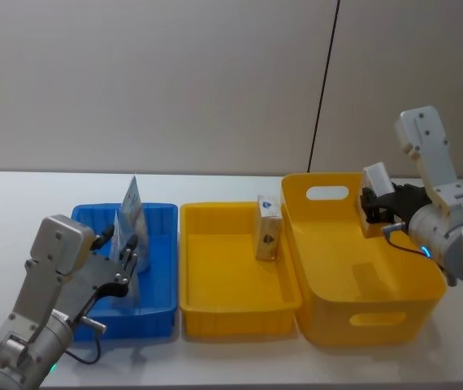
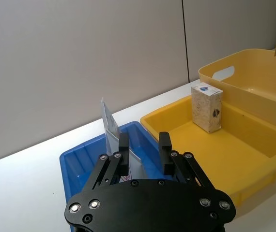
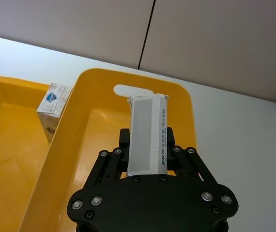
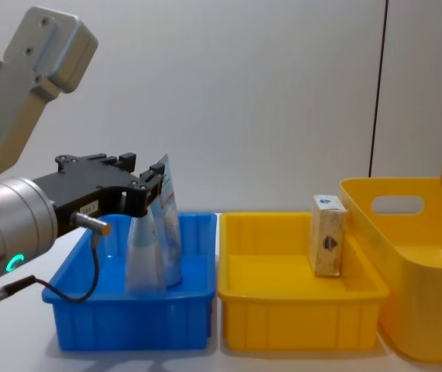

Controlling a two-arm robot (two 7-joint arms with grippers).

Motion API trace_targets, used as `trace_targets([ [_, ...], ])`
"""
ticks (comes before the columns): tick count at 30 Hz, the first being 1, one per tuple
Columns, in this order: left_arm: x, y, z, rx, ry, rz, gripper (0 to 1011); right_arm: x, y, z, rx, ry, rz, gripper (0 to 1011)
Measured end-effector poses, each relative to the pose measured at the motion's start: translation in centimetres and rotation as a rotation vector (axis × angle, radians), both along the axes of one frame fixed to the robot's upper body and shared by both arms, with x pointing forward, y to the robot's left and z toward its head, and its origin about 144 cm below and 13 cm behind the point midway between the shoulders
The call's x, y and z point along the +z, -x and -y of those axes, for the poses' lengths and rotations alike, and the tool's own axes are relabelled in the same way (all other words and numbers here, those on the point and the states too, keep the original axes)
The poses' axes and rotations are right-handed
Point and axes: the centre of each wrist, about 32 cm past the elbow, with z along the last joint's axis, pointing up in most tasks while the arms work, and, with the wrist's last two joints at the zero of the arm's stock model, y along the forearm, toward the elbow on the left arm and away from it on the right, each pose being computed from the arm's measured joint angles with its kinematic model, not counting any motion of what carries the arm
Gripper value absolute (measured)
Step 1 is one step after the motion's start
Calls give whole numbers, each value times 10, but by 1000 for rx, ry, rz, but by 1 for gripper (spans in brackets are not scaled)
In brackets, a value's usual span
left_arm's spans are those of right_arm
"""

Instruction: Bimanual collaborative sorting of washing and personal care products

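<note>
One small carton (image 3: 147, 130) is held up in the air over the big yellow basket (image 1: 337, 309). The right gripper (image 3: 146, 140) has its two fingers closed tight on the lower part of the carton, one on each side. The rest of the carton sticks out past the fingertips, toward the end of the basket that has the handle hole. The other carton (image 1: 268, 228) stands upright in the yellow tray (image 1: 240, 313), in the back corner next to the basket, and no gripper touches it. Two pale tubes (image 4: 167, 225) stand in the blue bin (image 4: 128, 322), flat ends up, close together. The left gripper (image 2: 144, 147) is over this bin, right by the tubes, with its fingers (image 2: 123, 150) partly closed. One tube's pale body shows in the gap between them, and the tall flat end of the other tube pokes up just past one finger. All three containers sit side by side on the white table (image 1: 20, 203).
</note>
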Motion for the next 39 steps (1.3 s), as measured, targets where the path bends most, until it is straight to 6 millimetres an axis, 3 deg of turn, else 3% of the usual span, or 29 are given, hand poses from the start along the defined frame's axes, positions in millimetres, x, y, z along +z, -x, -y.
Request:
trace_targets([
  [9, 0, 0, 0, 0, 0, 0, 351, 0, -1, 0, 0, 1, -5, 605],
  [15, 0, 0, 0, 0, 0, 0, 351, 0, -1, 0, 0, 2, -7, 827],
  [23, -1, -1, 1, 0, 3, -4, 351, -1, -2, 0, 0, 2, -9, 1004],
  [39, -15, 0, 10, 34, 24, -37, 351, -1, -2, 0, -1, 2, -10, 1003],
])
